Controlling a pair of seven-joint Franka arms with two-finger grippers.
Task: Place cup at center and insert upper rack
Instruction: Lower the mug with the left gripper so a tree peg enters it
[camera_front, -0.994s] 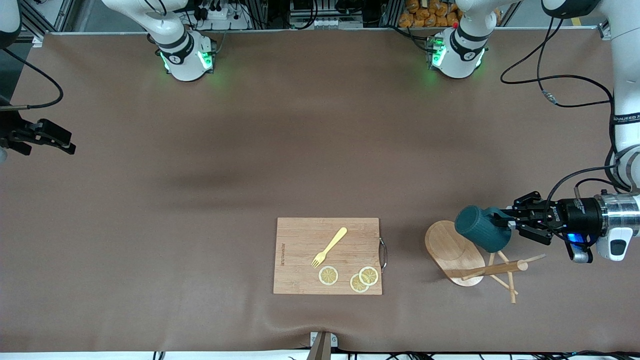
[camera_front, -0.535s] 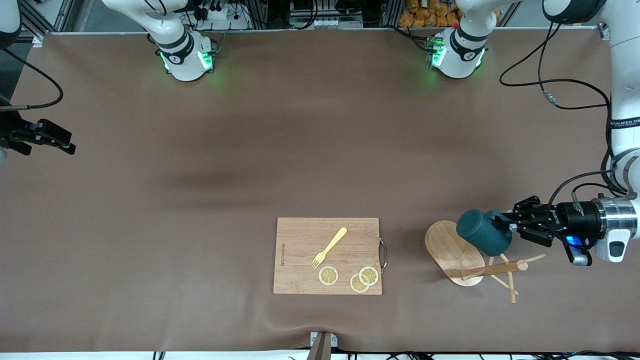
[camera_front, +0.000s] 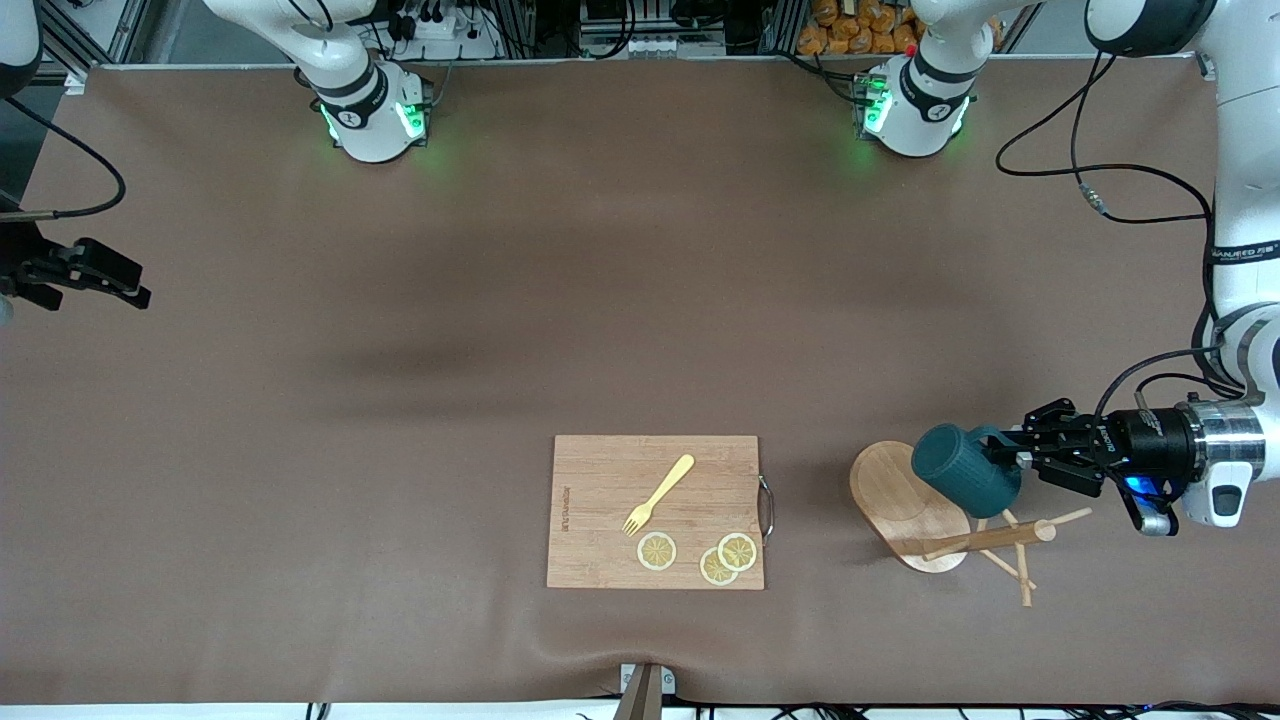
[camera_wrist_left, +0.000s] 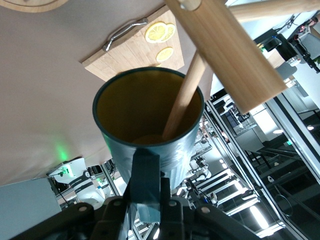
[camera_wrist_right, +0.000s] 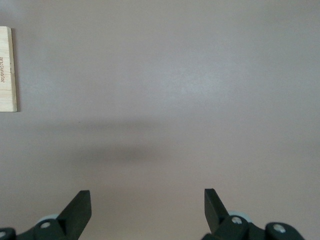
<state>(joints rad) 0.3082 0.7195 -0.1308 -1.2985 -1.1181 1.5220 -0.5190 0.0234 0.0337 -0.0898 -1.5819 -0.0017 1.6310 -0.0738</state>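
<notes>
The dark teal ribbed cup (camera_front: 963, 470) hangs tilted over the standing upper rack, held by its handle (camera_wrist_left: 145, 169). My left gripper (camera_front: 1014, 456) is shut on that handle. In the left wrist view my left gripper (camera_wrist_left: 146, 194) looks into the cup (camera_wrist_left: 131, 102), and one thin peg (camera_wrist_left: 184, 95) reaches into its tan inside. The upper rack stands upright toward the left arm's end of the table, with its oval base (camera_front: 897, 500), its post (camera_front: 990, 540) and its crossing pegs (camera_front: 1020, 572). My right gripper (camera_front: 118, 280) waits open over bare table (camera_wrist_right: 147, 206).
A rectangular wooden cutting board (camera_front: 600, 520) with a metal handle lies beside the rack, toward the table's middle. On it are a yellow fork (camera_front: 660, 492) and lemon slices (camera_front: 657, 551). Cables (camera_front: 1100, 195) hang from the left arm.
My left gripper has carried the cup a little lower, closer to the rack's post and pegs. The right arm has not moved.
</notes>
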